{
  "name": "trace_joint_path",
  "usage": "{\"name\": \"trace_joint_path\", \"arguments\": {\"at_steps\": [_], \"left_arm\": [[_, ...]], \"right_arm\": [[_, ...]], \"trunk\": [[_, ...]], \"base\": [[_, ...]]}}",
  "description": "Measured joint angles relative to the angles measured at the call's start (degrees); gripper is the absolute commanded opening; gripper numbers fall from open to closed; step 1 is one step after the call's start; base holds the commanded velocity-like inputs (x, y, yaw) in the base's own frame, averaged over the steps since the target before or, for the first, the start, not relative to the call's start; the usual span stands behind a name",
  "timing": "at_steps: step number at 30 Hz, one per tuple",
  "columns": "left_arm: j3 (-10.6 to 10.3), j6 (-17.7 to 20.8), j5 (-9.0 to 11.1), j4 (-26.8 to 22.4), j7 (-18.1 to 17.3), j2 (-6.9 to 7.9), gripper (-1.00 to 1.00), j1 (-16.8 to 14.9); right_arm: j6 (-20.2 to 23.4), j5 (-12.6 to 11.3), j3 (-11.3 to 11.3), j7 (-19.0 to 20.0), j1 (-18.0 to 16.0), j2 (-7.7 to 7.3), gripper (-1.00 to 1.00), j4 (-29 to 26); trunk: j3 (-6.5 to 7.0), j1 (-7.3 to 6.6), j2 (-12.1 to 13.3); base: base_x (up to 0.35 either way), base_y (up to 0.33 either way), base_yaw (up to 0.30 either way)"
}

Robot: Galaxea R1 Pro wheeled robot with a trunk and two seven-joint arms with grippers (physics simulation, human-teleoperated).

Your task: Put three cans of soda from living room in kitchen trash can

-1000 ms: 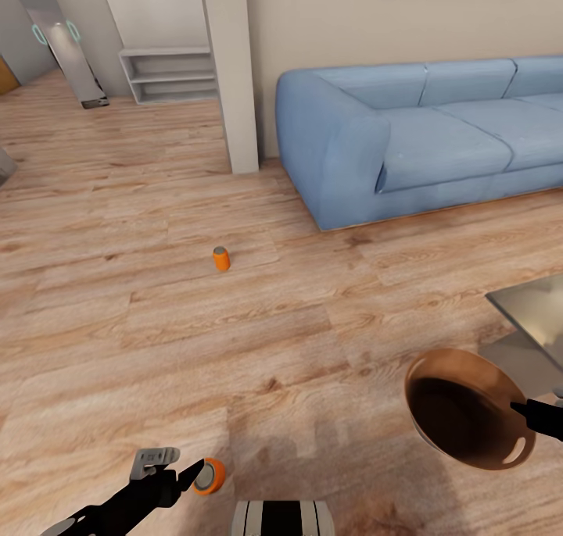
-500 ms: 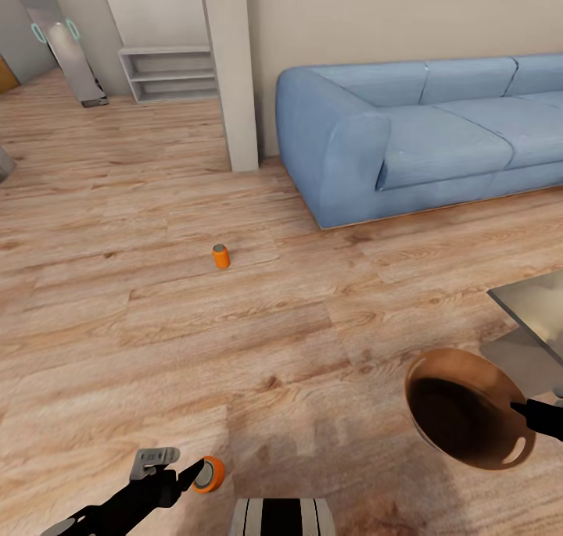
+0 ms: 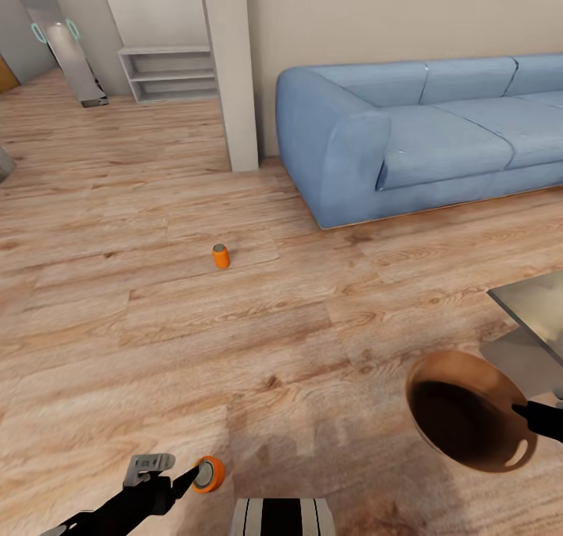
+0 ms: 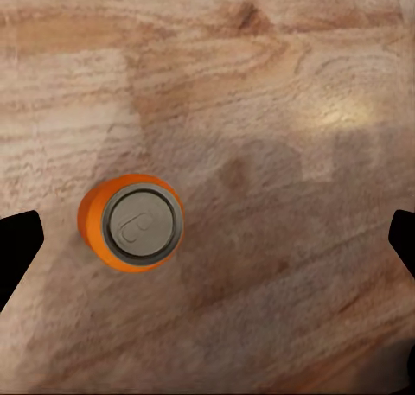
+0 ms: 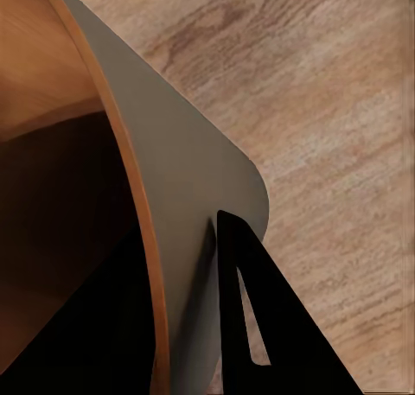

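Orange can between spread left end effector fingers; right end effector pinching bin rim.

Pale wood plank floor runs through the room to a beige wall. A light-blue sofa stands against that wall beside a white pillar, with low white shelves further back and a grey glass-topped table corner nearer

A: The sofa is light blue; the wood floor is pale tan and grained.

B: Both soda cans are orange, silver-topped; the trash can is coppery brown.
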Motion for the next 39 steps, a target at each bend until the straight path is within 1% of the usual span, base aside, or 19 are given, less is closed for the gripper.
{"name": "trace_joint_path", "arguments": {"at_steps": [3,6,12,21,27,32,36,37,38,39], "left_arm": [[0.0,0.15,0.04,-0.53,-0.1,0.07,1.0,0.29],[0.01,0.24,0.08,-0.03,-0.12,0.46,1.0,0.42],[0.02,0.21,0.11,0.33,-0.08,0.67,1.0,0.48],[0.02,0.21,0.11,0.4,-0.06,0.7,1.0,0.49],[-0.01,0.26,-0.06,0.5,0.43,0.6,1.0,0.39],[-0.29,0.55,-0.97,1.34,1.81,0.27,1.0,-1.18],[-0.58,1.69,-1.57,2.62,3.1,-0.76,1.0,-2.47],[-0.68,1.92,-1.9,8.54,9.13,-1.74,1.0,-8.26],[-0.78,2.08,-2.06,10.31,10.12,-2.37,1.0,-10.4],[-0.81,2.13,-2.28,11.07,10.49,-2.62,1.0,-11.0]], "right_arm": [[-0.15,1.68,0.0,0.0,0.0,-0.01,-1.0,0.0],[-0.24,3.18,0.0,0.05,0.0,-0.07,-1.0,0.0],[-0.11,5.58,0.0,0.11,0.0,-0.1,-1.0,0.0],[0.32,8.09,0.01,0.12,0.0,-0.16,-1.0,-0.01],[0.37,9.23,0.01,0.14,0.0,-0.12,-1.0,-0.01],[0.36,9.92,0.01,0.14,0.0,-0.11,-1.0,-0.01],[0.39,10.34,0.01,0.15,0.0,-0.14,-1.0,-0.01],[-0.13,9.78,-0.01,0.05,-0.01,-0.17,-1.0,-0.03],[-0.26,8.47,-0.02,0.02,-0.02,-0.18,-1.0,-0.03],[-0.2,6.2,-0.02,0.02,0.0,-0.18,-1.0,-0.01]], "trunk": [[0.0,0.0,0.0],[0.0,0.0,0.0],[0.0,0.0,0.0],[0.0,0.0,0.0],[0.0,0.0,0.0],[0.0,0.0,0.0],[0.0,0.0,0.0],[0.0,0.02,0.0],[0.0,0.0,0.0],[0.0,0.0,0.0]], "base": [[0.0,0.0,0.0],[0.0,0.0,0.0],[0.0,0.0,0.0],[0.0,0.0,0.0],[0.0,0.0,0.0],[0.0,0.0,0.0],[0.0,0.0,0.0],[0.0,0.0,0.0],[0.0,0.0,0.0],[0.0,0.0,0.0]]}}
